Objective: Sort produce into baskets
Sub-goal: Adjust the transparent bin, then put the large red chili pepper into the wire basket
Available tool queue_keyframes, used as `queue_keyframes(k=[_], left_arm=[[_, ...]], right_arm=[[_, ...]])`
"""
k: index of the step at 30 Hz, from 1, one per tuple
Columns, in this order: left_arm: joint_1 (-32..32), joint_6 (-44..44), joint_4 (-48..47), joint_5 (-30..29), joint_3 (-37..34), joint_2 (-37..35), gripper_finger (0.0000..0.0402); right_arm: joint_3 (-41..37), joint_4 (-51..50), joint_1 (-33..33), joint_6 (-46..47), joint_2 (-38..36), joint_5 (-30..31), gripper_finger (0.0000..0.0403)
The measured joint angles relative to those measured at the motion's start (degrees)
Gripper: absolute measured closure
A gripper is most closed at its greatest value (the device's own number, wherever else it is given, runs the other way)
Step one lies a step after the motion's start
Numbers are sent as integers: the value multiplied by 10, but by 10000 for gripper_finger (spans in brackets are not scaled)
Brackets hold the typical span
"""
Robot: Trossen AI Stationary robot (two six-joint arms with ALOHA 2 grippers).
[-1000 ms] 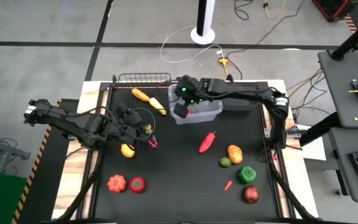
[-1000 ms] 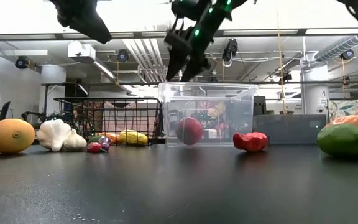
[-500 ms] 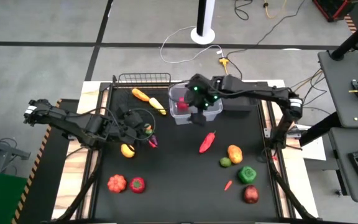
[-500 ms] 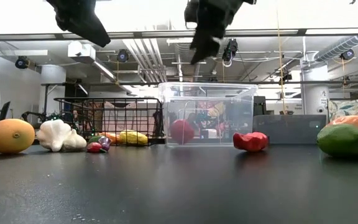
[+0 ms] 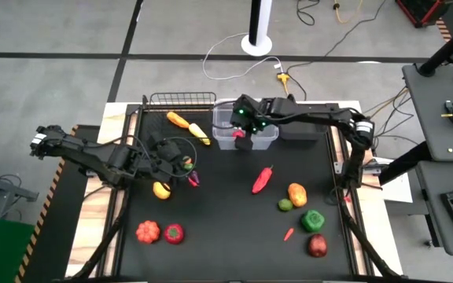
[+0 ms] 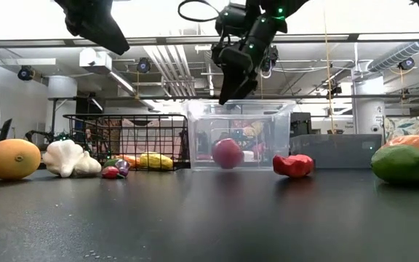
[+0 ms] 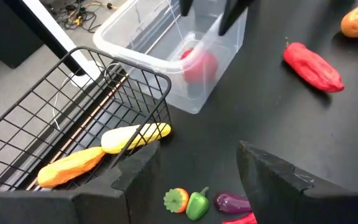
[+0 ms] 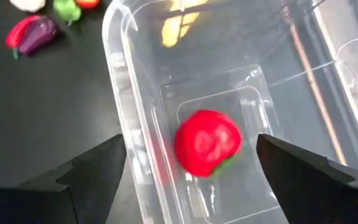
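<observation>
High view: right gripper (image 5: 243, 130), jaws apart and empty, hovers over the clear plastic bin (image 5: 267, 138); left gripper (image 5: 166, 156) waits half-open beside the wire basket (image 5: 182, 99). Right wrist view: glossy red tomato (image 8: 207, 142) rests inside the bin. Next, likely: the chilli (image 5: 263, 179) needs fetching.

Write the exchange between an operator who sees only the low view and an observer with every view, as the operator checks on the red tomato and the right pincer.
Operator: Is that red tomato inside the clear bin, or just behind it?
Observer: Inside. The right wrist view shows the red tomato lying on the floor of the clear bin.
Operator: Does the right pincer hold anything?
Observer: No. The right pincer is over the bin, and its wrist view shows the fingers open on either side of the tomato, with nothing between them.
</observation>
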Motion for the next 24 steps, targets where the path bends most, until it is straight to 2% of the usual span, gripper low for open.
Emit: queue_keyframes(k=[7,14,19,24], left_arm=[[0,0,2,0,0,0,207],[-4,4,22,0,-12,0,207],[-24,11,53,-7,-35,0,207],[-44,73,163,-4,-71,0,207]], right_arm=[[0,-6,-2,-2,-16,0,53],[-12,7,45,-20,-62,-14,53],[-102,130,83,-31,-120,-48,53],[-208,281,103,-31,-168,-46,53]])
